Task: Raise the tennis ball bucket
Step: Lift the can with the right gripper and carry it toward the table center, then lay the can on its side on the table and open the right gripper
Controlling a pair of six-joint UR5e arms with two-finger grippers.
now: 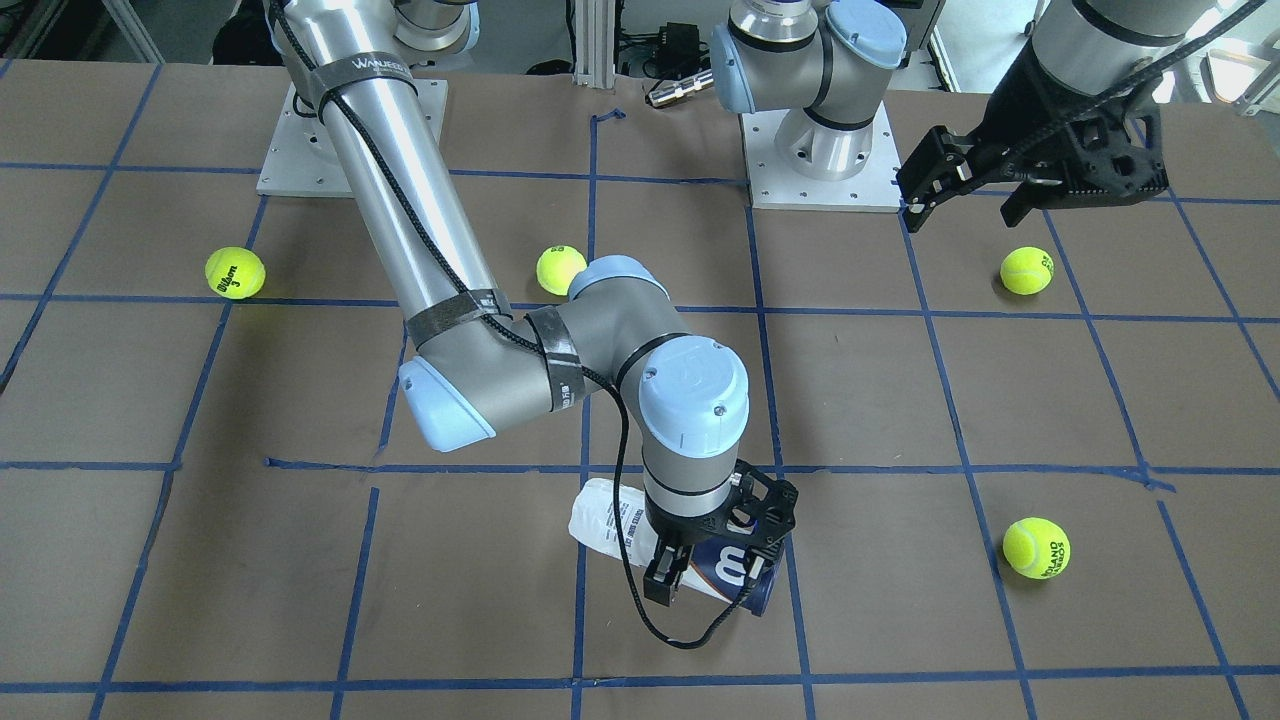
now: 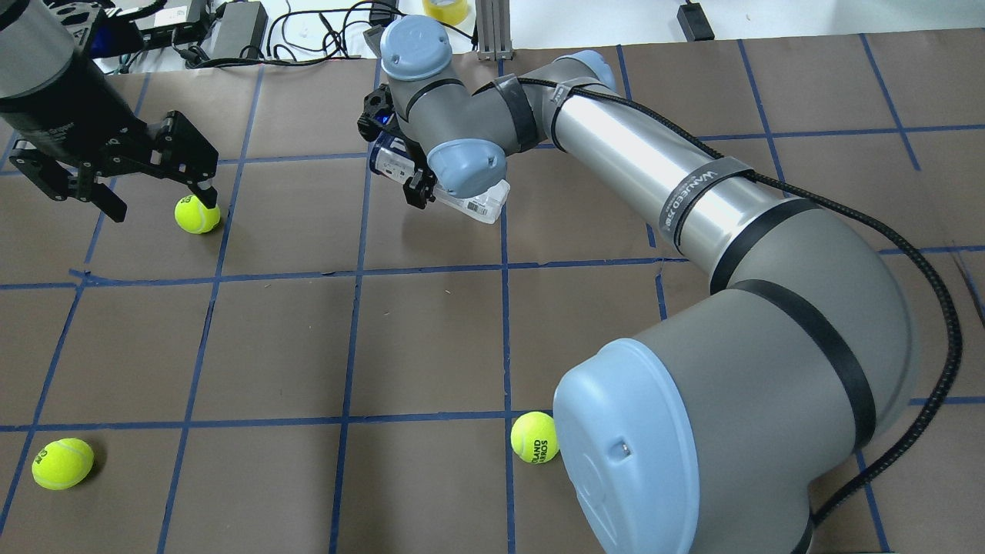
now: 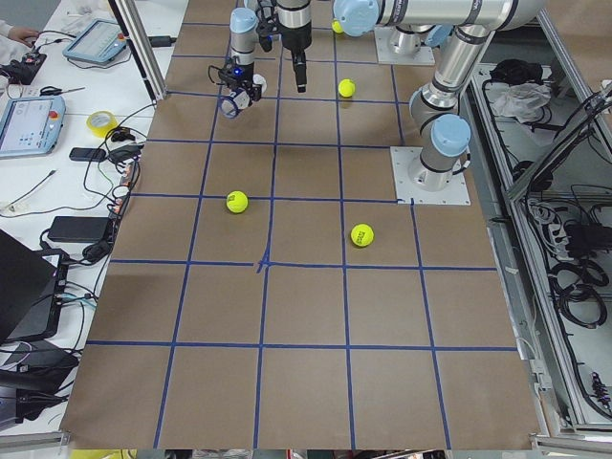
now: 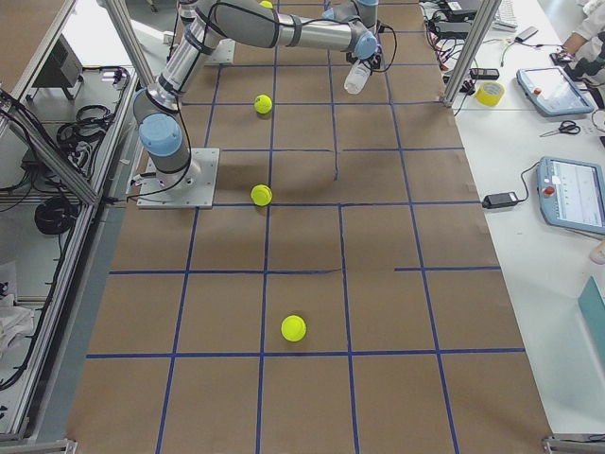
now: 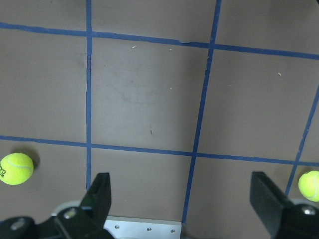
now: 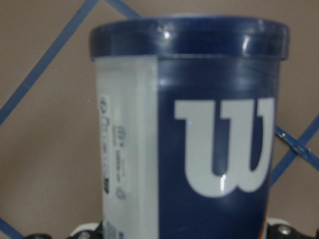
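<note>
The tennis ball bucket (image 6: 199,149) is clamped crosswise in the right gripper (image 1: 712,568), gripped near its dark blue rim (image 6: 189,37), clear end poking out sideways, and it looks tilted just off the table (image 1: 300,580) — lift in hand, I'd say; next calls for a steady rise without slip. White-and-navy label (image 6: 129,149), big white W. The left gripper (image 5: 182,185) hangs wide apart, empty, far off.

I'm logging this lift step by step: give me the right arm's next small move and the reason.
Probably raise the right pincer straight up a little, kept shut. It is clamped across the can, which sits tilted, low over the table; whether it has cleared the surface I cannot tell. The left pincer is open and far off.
</note>
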